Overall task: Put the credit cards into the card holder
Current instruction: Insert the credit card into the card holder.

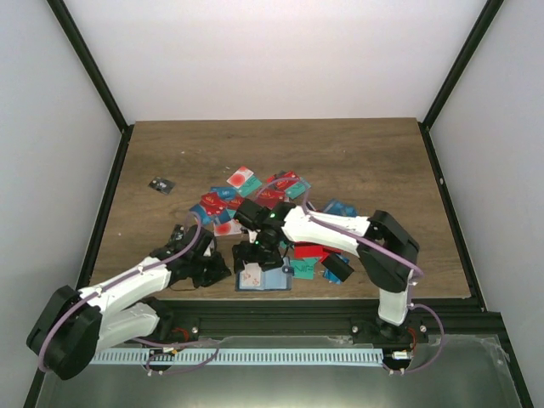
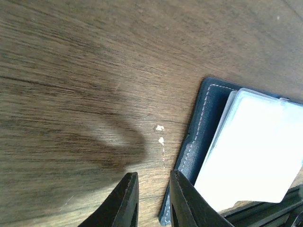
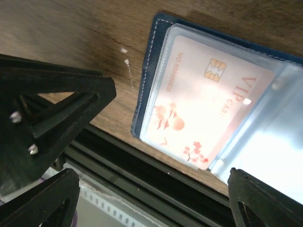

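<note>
**woodgrain_88:** How much room is there around the card holder (image 1: 272, 282)?

**yam_fan:** Not much on the near side. It lies open and flat at the near edge of the table (image 1: 365, 161), with its own near edge just beside the black rail (image 1: 289, 316). The left claw (image 2: 152, 189) is down low at its left. One finger (image 2: 187, 203) overlaps the holder's navy corner. The jaws are narrow, with only a slit of wood showing between them and nothing gripped.

**woodgrain_88:** And the right claw?

**yam_fan:** The right claw (image 3: 151, 175) hangs right over the holder, spread wide and holding nothing. In its own camera the left claw's black body fills the left side, so the two are close together.

**woodgrain_88:** Anything in the holder?

**yam_fan:** Yep, a white-and-red VIP card (image 3: 199, 104) sits under the clear sleeve (image 3: 279, 118) on the left half. The rest of the credit cards (image 1: 255, 197) are in a loose heap mid-table, just beyond the holder. A few red and teal ones lie by its right side, but I can't tell whether they're touching it.

**woodgrain_88:** Where's the open space then?

**yam_fan:** The far half and the right side are open brown wood grain. One small black chip (image 1: 159, 184) sits at the far left, well apart from the heap. There are white walls (image 1: 272, 59) on three sides, with black frame posts running up the corners.
</note>
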Available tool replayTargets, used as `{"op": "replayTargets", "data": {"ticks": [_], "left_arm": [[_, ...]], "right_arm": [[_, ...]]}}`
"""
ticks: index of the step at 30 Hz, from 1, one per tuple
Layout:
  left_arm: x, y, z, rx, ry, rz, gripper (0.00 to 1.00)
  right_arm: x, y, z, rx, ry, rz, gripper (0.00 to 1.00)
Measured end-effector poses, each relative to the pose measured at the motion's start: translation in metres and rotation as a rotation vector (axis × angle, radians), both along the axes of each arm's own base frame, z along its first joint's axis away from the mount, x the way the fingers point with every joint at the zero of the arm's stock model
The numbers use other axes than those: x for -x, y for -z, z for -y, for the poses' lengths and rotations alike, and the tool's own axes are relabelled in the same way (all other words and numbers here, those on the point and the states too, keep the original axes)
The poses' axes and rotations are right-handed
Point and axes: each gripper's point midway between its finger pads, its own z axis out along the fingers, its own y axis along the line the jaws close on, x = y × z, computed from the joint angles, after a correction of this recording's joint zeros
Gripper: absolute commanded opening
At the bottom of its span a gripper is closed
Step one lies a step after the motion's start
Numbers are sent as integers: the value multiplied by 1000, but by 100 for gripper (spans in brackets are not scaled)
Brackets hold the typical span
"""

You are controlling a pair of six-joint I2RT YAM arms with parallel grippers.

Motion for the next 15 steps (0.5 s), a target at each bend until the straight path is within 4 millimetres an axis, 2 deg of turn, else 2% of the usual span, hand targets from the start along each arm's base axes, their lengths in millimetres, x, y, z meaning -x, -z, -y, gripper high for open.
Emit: {"op": "replayTargets", "data": {"ticks": [4, 7, 11, 15], "left_arm": [[-2, -11, -4, -22, -1, 17, 22], [-5, -21, -1, -8, 1, 38, 22], [-9, -32, 3, 9, 7, 56, 22], [-13, -40, 8, 28, 26, 71, 22]], "right_arm": [[-3, -21, 9, -45, 1, 47, 87], [-1, -26, 25, -53, 8, 64, 87], [8, -18, 50, -38, 22, 58, 86], [28, 0, 75, -28, 33, 16, 86]]}}
